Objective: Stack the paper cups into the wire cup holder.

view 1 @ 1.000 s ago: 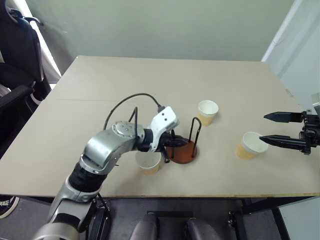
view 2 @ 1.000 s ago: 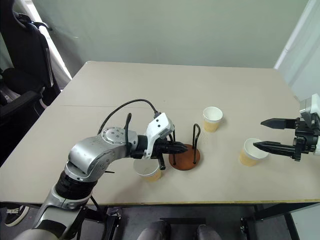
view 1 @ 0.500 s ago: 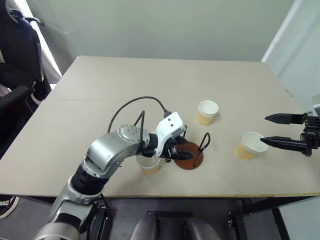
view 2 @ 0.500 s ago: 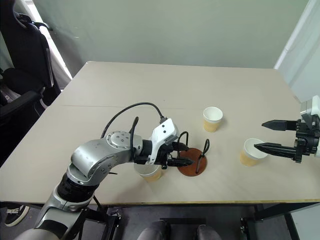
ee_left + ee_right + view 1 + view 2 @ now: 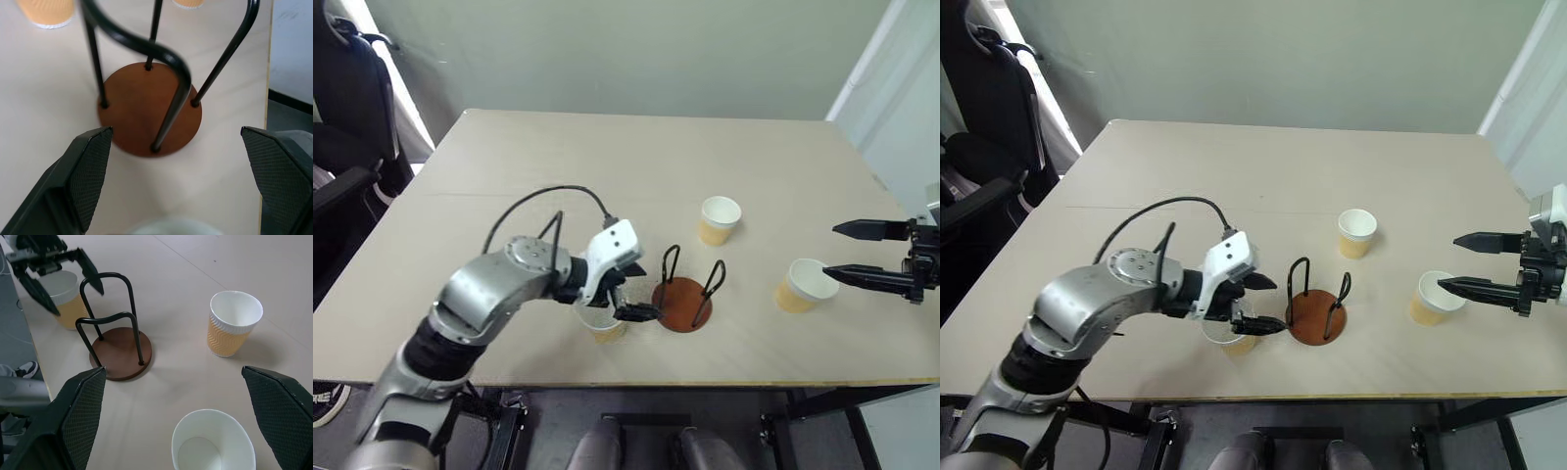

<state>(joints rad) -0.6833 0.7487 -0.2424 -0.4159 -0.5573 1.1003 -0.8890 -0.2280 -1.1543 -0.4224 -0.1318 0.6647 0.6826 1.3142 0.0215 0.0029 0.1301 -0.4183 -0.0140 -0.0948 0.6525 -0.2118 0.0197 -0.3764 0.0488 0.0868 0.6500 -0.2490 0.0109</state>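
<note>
My left pincer (image 5: 628, 294) released above a tan paper cup (image 5: 603, 323), beside the brown-disc black-wire cup holder (image 5: 685, 300), my right pincer (image 5: 850, 252) spread wide beside another cup (image 5: 801, 285) on the beige tabletop (image 5: 607, 176)

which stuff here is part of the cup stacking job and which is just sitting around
Part of the job:
- wire cup holder, empty
- paper cup under the open left gripper
- paper cup beyond the holder
- paper cup by the open right gripper

Just sitting around:
- black chair beside the table
</note>
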